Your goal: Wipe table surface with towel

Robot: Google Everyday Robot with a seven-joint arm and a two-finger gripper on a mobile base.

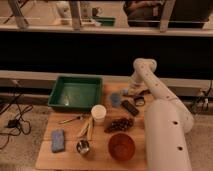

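reaching over far right of table surface (65, 161), pincer (131, 96) closed (contents unclear); long axis unclear.

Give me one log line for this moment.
task: wipe table | gripper: at far edge, beside blue towel, fingers shut | towel held: unclear | bin: left, apart from gripper

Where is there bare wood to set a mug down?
Bare wood lies at the left, between the green bin and the blue sponge, and at the front between the metal cup and red bowl. Crowded: around the white cup, and the back right, where the gripper sits by the blue towel.
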